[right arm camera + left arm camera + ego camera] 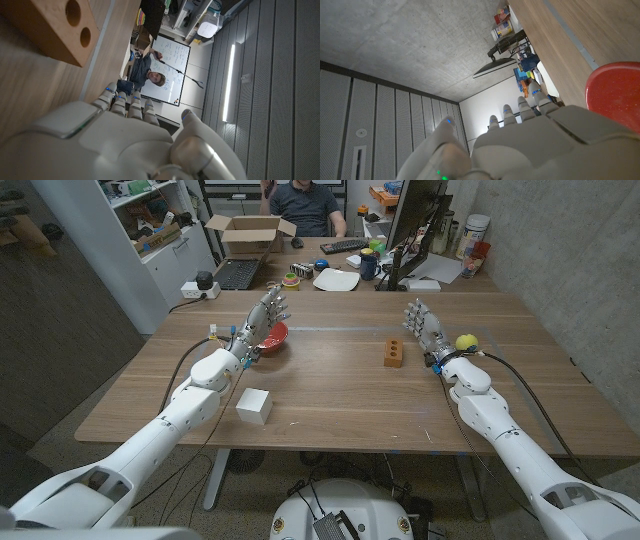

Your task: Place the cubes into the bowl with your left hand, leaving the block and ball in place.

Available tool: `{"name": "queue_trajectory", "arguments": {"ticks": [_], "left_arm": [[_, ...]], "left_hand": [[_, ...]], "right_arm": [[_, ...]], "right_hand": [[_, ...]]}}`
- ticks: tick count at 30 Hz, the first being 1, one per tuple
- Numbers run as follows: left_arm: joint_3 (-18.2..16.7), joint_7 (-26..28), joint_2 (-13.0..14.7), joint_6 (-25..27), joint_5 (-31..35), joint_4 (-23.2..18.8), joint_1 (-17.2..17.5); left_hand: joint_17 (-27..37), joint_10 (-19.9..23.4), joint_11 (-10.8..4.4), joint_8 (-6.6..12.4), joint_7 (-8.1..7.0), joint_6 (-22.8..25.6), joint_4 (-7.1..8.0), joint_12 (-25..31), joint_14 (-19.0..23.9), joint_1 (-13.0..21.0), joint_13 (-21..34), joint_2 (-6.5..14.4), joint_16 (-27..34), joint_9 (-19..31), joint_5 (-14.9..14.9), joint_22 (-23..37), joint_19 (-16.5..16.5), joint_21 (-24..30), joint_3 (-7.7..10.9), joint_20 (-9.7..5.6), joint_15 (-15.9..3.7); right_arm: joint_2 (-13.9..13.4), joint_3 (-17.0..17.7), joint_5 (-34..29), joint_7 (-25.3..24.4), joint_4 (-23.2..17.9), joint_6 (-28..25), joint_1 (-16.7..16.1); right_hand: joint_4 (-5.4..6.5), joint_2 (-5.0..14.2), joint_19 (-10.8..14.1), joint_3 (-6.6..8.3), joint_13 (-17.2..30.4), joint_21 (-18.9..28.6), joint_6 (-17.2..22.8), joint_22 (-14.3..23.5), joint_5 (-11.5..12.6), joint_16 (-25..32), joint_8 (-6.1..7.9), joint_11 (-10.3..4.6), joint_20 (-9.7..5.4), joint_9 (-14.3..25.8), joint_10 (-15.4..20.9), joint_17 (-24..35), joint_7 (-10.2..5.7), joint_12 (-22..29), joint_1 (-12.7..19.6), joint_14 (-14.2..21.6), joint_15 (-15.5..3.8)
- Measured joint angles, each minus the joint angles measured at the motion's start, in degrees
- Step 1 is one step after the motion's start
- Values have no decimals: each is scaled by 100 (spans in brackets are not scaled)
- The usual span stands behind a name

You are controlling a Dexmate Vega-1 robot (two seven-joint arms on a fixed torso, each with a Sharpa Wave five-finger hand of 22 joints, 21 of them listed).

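- My left hand is up over the table, and its fingers are spread apart with nothing in them.
- The red bowl sits right beside my left hand, on the side toward my right hand; from above, my hand covers part of its rim.
- In my left wrist view I see the palm side of my left hand, and the red bowl is close next to it on the wood.
- I cannot tell what is inside the bowl.
- One white cube sits on the table back toward me, beside my left forearm, not touching it. It is apart from the bowl.
- My right hand is up over the table with its fingers apart, and it holds nothing.
- The wooden block with three round holes stands just beside my right hand, on the side toward my left hand.
- In my right wrist view the wooden block is at the upper left, to the side of my right hand.
- The yellow ball sits by my right wrist, on the outer side.
- A person sits at a desk far behind the wooden table.
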Motion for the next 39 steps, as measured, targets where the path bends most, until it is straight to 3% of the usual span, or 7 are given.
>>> {"name": "queue_trajectory", "arguments": {"ticks": [4, 5, 9, 12, 14, 26, 39], "left_arm": [[-16, 30, 75, 48, 115, -106, 39], [-65, 37, 290, 54, 147, -433, 171], [-116, 66, 539, 85, 307, -795, 321], [-116, 75, 539, 91, 424, -795, 321], [-189, 125, 866, 94, 574, -1292, 542], [-507, 482, 1502, 254, 1320, -2303, 1041], [-944, 776, 2197, 828, 2531, -3680, 1643]], "left_hand": [[-16, 0, 0, 0, 0, 0, -28, 0, 31, 44, 0, -44, 0, 0, 0, 0, 0, 0, -28, 0, -31], [-15, 0, 0, 15, 0, 0, -48, 0, 31, 44, 0, -44, 0, 0, 0, 0, 13, 0, -48, -13, -31], [-15, 30, -30, 22, -23, 24, -103, 0, 31, 108, -1, -128, 22, 0, 0, 0, 42, 0, -56, -2, -31], [-15, 31, -31, 22, -31, 32, -120, 0, 62, 119, -1, -181, 23, 0, 0, -9, 60, 0, -72, -20, -62], [-15, 31, -31, 22, -49, 49, -126, 0, 62, 129, -1, -192, 23, 1, 0, -16, 60, 0, -79, -20, -62], [-15, 21, -81, 22, -126, 81, -236, 0, 37, 240, -1, -303, 22, 1, 21, -15, 60, -24, -104, -20, -87], [-14, -60, -203, 22, -236, 30, -349, 0, -21, 367, -2, -429, 22, 1, 43, -15, 6, -87, -126, -74, -145]], "right_arm": [[6, 7, -7, 13, -15, 4, -1], [7, 9, -47, 78, -16, 53, -1], [9, 1, -94, 158, -17, 131, 17], [12, -13, -94, 158, -14, 131, 42], [19, -27, -118, 268, 1, 219, 68], [70, -56, -126, 401, 102, 301, 170], [142, -54, -115, 464, 257, 383, 257]], "right_hand": [[0, 0, 0, 0, 0, 0, 0, 0, 0, 0, 0, 0, 0, 0, 0, 0, 0, 0, 0, 0, 0], [0, 0, 0, 0, 0, 0, 0, 0, 0, 0, 0, 0, 0, 0, 0, 0, 0, 0, 0, 0, 0], [0, 0, 0, 0, -1, 0, 0, 0, 0, 0, 0, 20, 0, 0, 22, -10, 0, 0, 0, 0, 0], [0, 0, 0, 0, -1, 0, 4, 0, 0, 0, 0, 21, 0, 0, 22, -15, 4, 0, 0, 23, 22], [0, 0, 0, 0, -1, 0, 31, 0, 0, 0, 0, 20, 0, 0, 22, -15, 31, 0, 0, 54, 10], [0, -32, 24, 0, -1, 0, 52, -1, 0, 39, 45, 20, 23, -1, 22, -14, 11, 0, 32, 53, 10], [0, -32, 21, 0, -2, 0, 51, -1, 0, 39, 45, 32, 21, -1, 34, -14, 11, 23, 32, 52, 10]]}}
